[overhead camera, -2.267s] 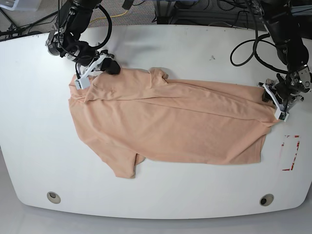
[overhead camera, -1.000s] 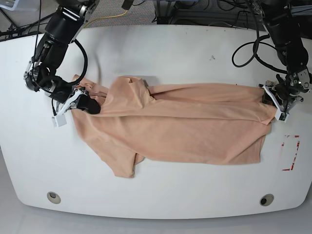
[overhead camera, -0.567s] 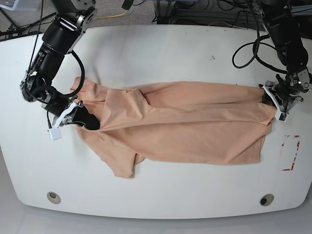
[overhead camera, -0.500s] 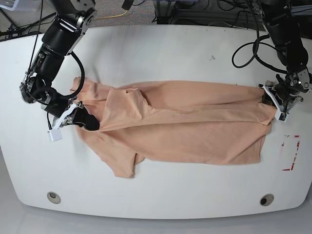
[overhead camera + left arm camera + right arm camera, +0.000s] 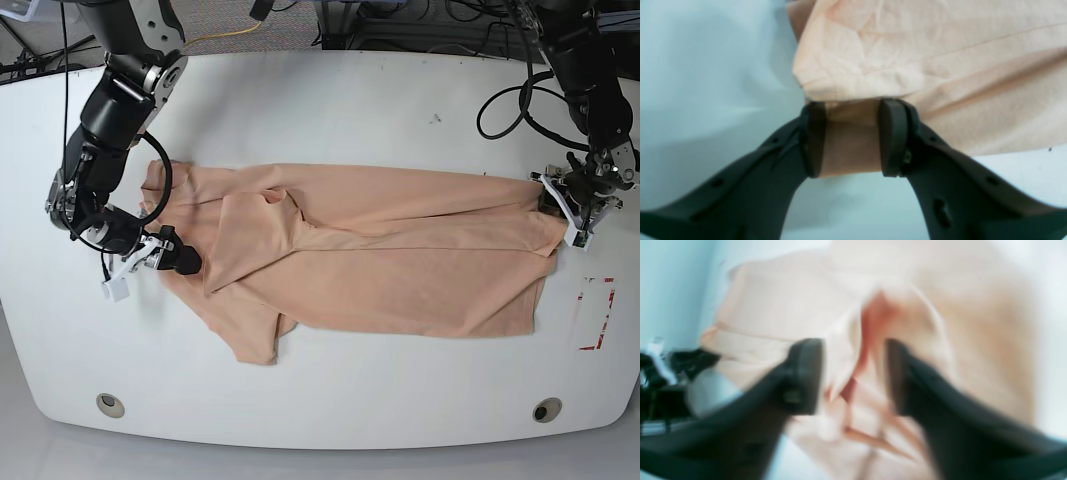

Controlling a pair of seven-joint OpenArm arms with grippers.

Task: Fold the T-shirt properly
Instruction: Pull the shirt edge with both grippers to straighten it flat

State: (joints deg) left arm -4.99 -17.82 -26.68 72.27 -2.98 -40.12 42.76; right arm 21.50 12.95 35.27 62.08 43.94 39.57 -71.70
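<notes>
The peach T-shirt point(image 5: 400, 260) lies lengthwise across the white table point(image 5: 350, 100), its upper left part folded over its body. My right gripper point(image 5: 172, 262) is at the shirt's left edge. In the blurred right wrist view its jaws stand apart point(image 5: 853, 373) over bunched shirt cloth point(image 5: 973, 340). My left gripper point(image 5: 560, 208) is at the shirt's right end. In the left wrist view its jaws stand apart point(image 5: 851, 136), straddling a flat corner of the shirt point(image 5: 923, 60). No print shows.
A red-marked rectangle point(image 5: 597, 313) is on the table to the right of the shirt. Two round holes point(image 5: 110, 405) point(image 5: 546, 410) are near the front edge. Cables hang behind the table's back edge.
My right gripper has swept from the shirt's upper left corner down and to the left, dragging that part over the body, and now stands at the left edge. The left arm has not moved.
</notes>
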